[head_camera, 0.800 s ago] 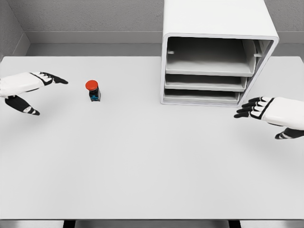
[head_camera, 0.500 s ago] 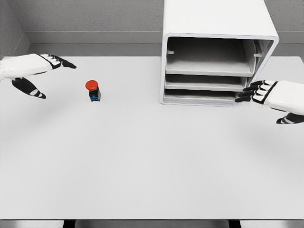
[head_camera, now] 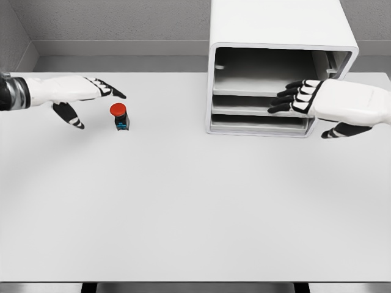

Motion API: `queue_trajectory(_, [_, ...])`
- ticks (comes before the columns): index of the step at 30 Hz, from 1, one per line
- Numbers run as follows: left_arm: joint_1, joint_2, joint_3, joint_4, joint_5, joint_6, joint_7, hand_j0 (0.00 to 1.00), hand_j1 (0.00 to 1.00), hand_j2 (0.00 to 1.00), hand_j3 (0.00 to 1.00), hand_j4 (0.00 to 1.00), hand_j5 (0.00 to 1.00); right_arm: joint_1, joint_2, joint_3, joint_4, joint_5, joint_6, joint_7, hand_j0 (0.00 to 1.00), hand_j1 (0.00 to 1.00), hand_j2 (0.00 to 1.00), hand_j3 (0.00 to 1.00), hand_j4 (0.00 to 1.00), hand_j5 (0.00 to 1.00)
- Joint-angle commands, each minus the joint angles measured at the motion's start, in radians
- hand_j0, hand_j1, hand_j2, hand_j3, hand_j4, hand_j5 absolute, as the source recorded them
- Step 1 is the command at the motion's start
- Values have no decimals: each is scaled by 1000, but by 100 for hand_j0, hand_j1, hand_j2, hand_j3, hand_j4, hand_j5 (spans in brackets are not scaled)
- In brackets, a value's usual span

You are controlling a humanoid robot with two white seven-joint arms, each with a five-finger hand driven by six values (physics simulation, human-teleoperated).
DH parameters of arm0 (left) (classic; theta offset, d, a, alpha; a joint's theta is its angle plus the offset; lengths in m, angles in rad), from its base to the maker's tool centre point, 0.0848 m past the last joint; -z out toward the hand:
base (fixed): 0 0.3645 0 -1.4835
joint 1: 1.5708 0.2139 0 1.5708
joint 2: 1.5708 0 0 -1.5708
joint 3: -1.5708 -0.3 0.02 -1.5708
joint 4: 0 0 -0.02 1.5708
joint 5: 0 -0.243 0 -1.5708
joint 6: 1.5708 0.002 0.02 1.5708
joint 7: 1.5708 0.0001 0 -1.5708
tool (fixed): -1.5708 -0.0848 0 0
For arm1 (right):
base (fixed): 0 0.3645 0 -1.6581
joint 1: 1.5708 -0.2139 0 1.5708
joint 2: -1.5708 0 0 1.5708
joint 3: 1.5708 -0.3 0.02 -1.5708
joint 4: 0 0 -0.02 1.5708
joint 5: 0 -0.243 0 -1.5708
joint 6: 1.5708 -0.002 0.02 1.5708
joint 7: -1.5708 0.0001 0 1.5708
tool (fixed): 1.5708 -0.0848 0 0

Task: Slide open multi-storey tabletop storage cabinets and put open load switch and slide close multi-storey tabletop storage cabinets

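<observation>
The load switch (head_camera: pixel 120 116), a small dark block with a blue base and a red round cap, stands upright on the white table (head_camera: pixel 183 201) at the left. My left hand (head_camera: pixel 91 101) hovers just left of it, fingers spread and holding nothing. The white multi-storey cabinet (head_camera: pixel 278 36) stands at the back right with three shelves open to the front. My right hand (head_camera: pixel 305 101) is in front of the cabinet's middle shelf, fingers extended toward it, open.
A grey wall runs behind the table. The table's front edge lies along the bottom of the view.
My left hand has moved right toward the switch. My right hand has risen and moved left from beside the cabinet's lower right corner to the front of its shelves.
</observation>
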Motion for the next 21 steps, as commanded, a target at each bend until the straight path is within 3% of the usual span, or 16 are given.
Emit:
queue_trajectory(1, [0, -49, 1, 26, -40, 2, -1, 100, 100, 100, 100, 100, 100, -5, 10, 10, 0, -15, 3, 0, 100, 100, 100, 100, 100, 100])
queue_trajectory(3, [-6, -69, 1, 41, -55, 2, -1, 100, 100, 100, 100, 100, 100, -18, 31, 17, 1, -15, 3, 0, 100, 100, 100, 100, 100, 100])
queue_trajectory(8, [-8, -101, -5, 43, -86, 2, -1, 100, 100, 100, 100, 100, 100, -121, 103, 141, 34, -15, 3, 0, 100, 100, 100, 100, 100, 100])
queue_trajectory(12, [-9, -114, -5, 44, -107, 2, -1, 98, 98, 98, 98, 98, 98, -184, 155, 202, 113, -15, 3, 0, 100, 100, 100, 100, 100, 100])
queue_trajectory(15, [-12, -121, -5, 64, -107, 2, -1, 94, 94, 94, 94, 94, 94, -192, 168, 204, 164, -15, 3, 0, 100, 100, 100, 100, 100, 100])
queue_trajectory(21, [-20, -141, -5, 90, -130, 2, -1, 93, 93, 93, 93, 93, 93, -229, 194, 205, 265, -14, 3, 0, 100, 100, 100, 100, 100, 100])
